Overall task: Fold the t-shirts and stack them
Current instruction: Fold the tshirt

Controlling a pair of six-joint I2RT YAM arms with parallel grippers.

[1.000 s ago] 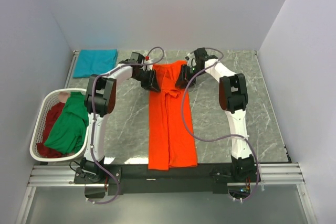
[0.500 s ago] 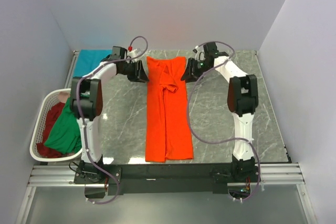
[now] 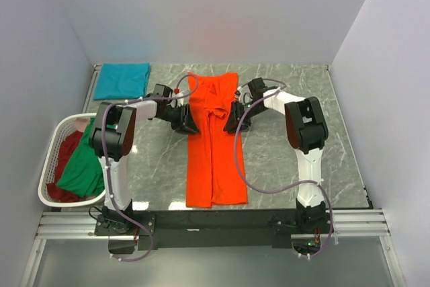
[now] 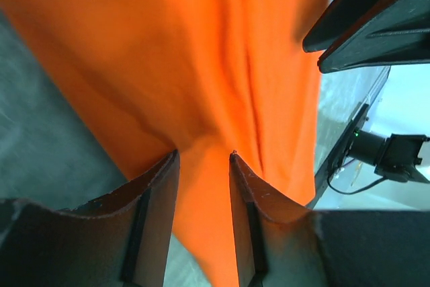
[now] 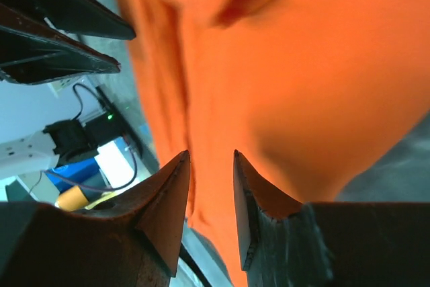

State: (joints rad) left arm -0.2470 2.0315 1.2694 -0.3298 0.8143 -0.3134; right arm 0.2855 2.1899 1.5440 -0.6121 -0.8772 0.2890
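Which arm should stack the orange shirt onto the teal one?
Left, probably: the teal shirt lies far left, nearer the left arm; the right arm stands beyond the orange shirt.

1. No print, brand, label or number can be read on the orange t-shirt [image 3: 213, 156] in the middle.
2. Nor on the teal t-shirt [image 3: 121, 80], far left, or the white basket [image 3: 67, 201], left.
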